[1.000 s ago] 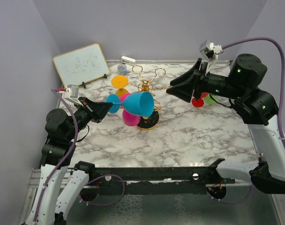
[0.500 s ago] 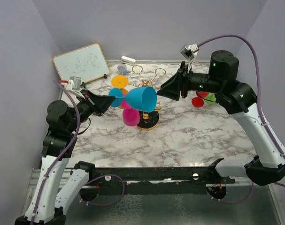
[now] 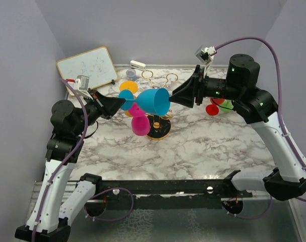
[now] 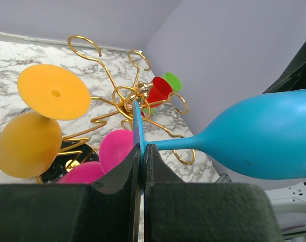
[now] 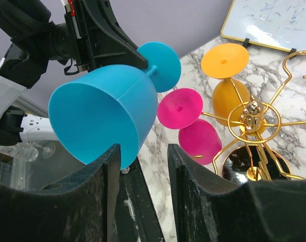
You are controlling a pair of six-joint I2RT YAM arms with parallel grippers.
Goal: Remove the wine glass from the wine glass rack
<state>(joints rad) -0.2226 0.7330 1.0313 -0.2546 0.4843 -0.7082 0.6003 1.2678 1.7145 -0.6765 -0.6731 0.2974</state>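
Note:
My left gripper (image 3: 118,104) is shut on the round foot of a blue wine glass (image 3: 154,102) and holds it on its side in the air, in front of the gold wine glass rack (image 3: 159,132). In the left wrist view the gripper (image 4: 142,149) pinches the foot edge-on, and the bowl (image 4: 263,143) points right. My right gripper (image 3: 175,96) is open at the bowl's mouth. In the right wrist view (image 5: 142,149) the blue rim (image 5: 102,113) dips beside the left finger. A pink glass (image 3: 140,124) and an orange glass (image 3: 128,88) hang on the rack.
A red glass (image 3: 211,109) and a green one (image 3: 224,106) stand on the marble table behind my right arm. A whiteboard (image 3: 87,68) leans at the back left, with a small grey cup (image 3: 131,74) and a white object (image 3: 137,64) by the back wall.
My left gripper has raised the blue glass and carried it a little toward the back. My right gripper has swung in from the right, up to the bowl's mouth.

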